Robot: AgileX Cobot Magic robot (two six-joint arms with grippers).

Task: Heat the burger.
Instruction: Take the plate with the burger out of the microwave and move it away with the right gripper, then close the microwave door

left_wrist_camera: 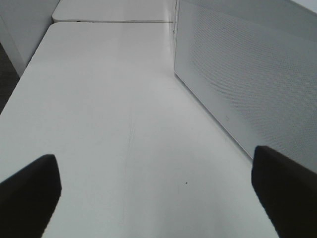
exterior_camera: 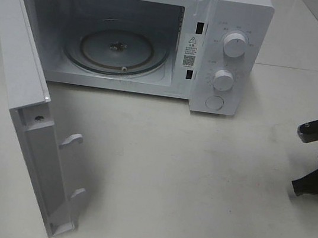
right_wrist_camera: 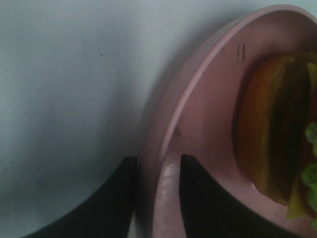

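The burger [right_wrist_camera: 277, 134] lies on a pink plate [right_wrist_camera: 198, 99] at the right of the right wrist frame. The right hand [right_wrist_camera: 157, 198] straddles the plate's rim, fingers narrow. The left hand [left_wrist_camera: 158, 198] hangs wide over the desk [left_wrist_camera: 114, 124].

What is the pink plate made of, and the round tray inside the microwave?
The pink plate looks like matte plastic: dull, even colour with small dark scuff marks on it, though glazed ceramic can't be ruled out. The round tray in the microwave looks like clear glass: you see through it, and its ridged rim catches the light.
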